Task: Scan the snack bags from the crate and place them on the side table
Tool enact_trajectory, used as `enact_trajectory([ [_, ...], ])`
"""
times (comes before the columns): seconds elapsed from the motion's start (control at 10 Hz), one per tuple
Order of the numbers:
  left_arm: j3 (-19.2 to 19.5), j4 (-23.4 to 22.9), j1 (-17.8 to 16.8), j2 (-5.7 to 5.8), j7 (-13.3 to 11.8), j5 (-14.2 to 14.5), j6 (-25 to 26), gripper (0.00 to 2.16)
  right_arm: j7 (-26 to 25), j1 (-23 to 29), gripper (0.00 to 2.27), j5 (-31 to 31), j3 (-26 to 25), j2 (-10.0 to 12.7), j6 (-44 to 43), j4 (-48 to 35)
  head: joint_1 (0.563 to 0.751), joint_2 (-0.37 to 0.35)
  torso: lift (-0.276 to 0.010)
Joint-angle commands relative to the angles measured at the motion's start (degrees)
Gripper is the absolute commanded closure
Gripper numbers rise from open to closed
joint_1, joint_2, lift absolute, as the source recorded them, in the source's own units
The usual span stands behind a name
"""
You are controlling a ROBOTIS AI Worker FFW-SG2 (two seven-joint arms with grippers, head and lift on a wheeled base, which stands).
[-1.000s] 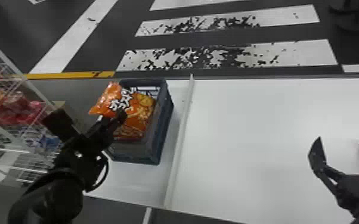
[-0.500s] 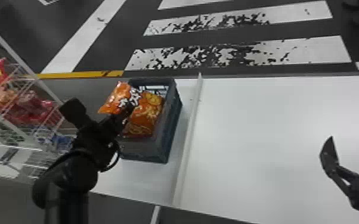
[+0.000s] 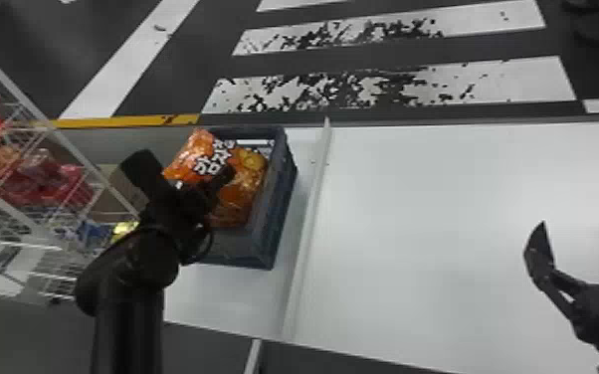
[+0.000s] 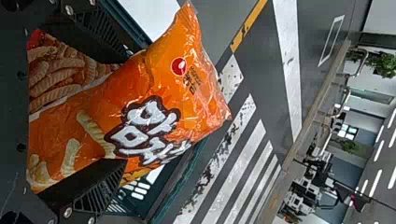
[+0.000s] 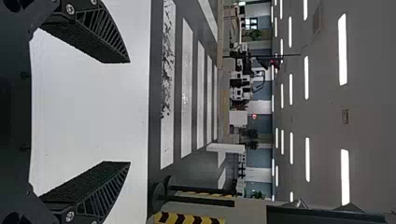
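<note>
Jaws apart, the left gripper [image 3: 182, 170] has advanced around a snack bag [image 3: 193, 155].

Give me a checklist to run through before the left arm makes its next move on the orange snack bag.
1. Left tool open: ok, fingers spread wide.
2. Orange snack bag between the fingers: ok.
3. Bag gripped firmly: not ok, judging by the wide spread.
4. Bag clear of the crate: cannot tell; it overlaps the rim in the head view.
5. Right tool empty: ok, open over the white tabletop.
6. Bag scanned: cannot tell.
</note>
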Motion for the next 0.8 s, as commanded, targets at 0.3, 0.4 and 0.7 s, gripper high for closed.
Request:
enact_trajectory([
  [0.3,-0.1,3.4,-1.0,1.09,-7.7,-2.9,3.0,1.35,0.0,0.0,0.1,0.0,0.1,0.0,0.2,-0.1,0.695,0.256,-0.05],
  [0.4,0.6,2.3,0.1,1.0,-9.5,-2.9,3.0,1.41,0.0,-0.1,0.1,0.0,0.0,0.1,0.2,-0.1,0.695,0.253,-0.05],
  [0.7,4.5,-11.9,6.8,0.39,-9.8,-0.8,4.2,1.67,0.0,-0.2,0.1,0.1,0.1,0.2,0.2,0.0,0.695,0.26,-0.05],
])
